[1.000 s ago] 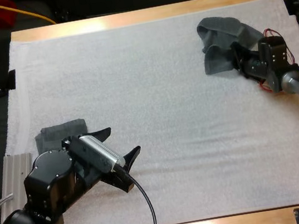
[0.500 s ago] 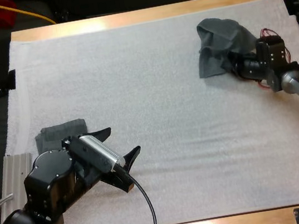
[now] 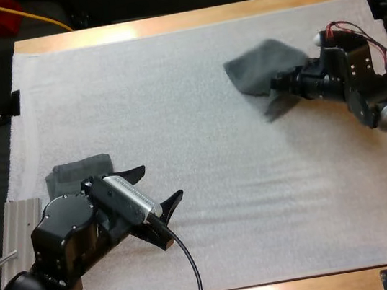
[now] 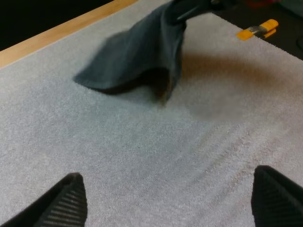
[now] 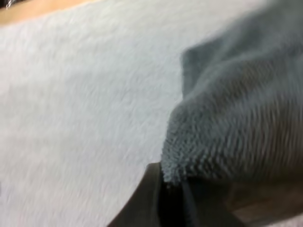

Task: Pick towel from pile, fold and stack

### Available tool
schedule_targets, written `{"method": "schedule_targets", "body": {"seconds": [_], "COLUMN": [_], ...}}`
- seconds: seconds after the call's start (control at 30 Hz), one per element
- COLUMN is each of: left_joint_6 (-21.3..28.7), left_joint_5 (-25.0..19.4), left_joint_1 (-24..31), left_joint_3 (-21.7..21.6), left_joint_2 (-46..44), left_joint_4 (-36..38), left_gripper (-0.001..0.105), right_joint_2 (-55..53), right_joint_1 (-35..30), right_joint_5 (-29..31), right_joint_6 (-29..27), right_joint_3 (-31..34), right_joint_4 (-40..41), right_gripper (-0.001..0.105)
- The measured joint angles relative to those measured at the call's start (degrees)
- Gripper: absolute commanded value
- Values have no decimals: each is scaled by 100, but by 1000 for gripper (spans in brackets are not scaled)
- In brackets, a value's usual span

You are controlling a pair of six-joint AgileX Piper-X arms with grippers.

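Right side, far half of the white mat (image 3: 211, 215): my right gripper (image 3: 280, 82) is pinched on the edge of the dark grey-green towel (image 3: 258, 68). The right wrist view shows the pile bunched against one black finger (image 5: 158, 198). The cloth hangs from that single hold and drapes to the left of the fingers, casting a shadow on the mat beneath it. Whether its lowest corner touches the mat I cannot tell. An edge grip, not a grab at the middle, lets the towel fall open under its own weight, which I judge useful before any fold.

Left side, near edge: my left gripper (image 3: 161, 182) hovers high over bare mat with its fingers spread wide and nothing between them, pointed across the mat at the hanging towel. Held apart like this, it is ready to take a second corner, though it is well apart from the cloth.

Just behind the left arm lies a folded towel (image 3: 73, 170), flat on the mat at the near left. I take it as the base of the stack, kept out of the working area. The fold itself is not yet begun.
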Motion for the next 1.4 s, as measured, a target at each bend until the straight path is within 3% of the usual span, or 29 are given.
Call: {"method": "schedule_targets", "body": {"seconds": [0.4, 0.63, 0.9, 1.1, 1.2, 1.4], "left_joint_6": [-10, -8, -8, -8, -8, -8], "left_joint_5": [0, 0, 0, 0, 0, 0], "left_joint_1": [0, 0, 0, 0, 0, 0], "left_joint_3": [0, 0, 0, 0, 0, 0], "left_joint_2": [0, 0, 0, 0, 0, 0], "left_joint_4": [0, 0, 0, 0, 0, 0], "left_gripper": [70, 70, 70, 70, 70, 70], "right_joint_2": [-928, -1071, -1071, -1071, -1027, -657], "right_joint_1": [514, 1151, 2082, 2432, 2533, 2542], "right_joint_5": [146, 171, 430, 430, 430, 430], "right_joint_6": [-131, -129, 80, 408, 297, 126], "right_joint_3": [-645, -898, -902, -902, -893, -260], "right_joint_4": [954, 1370, 1188, 874, 1016, 1344], "right_gripper": [1, 1, 1, 1, 1, 1]}}
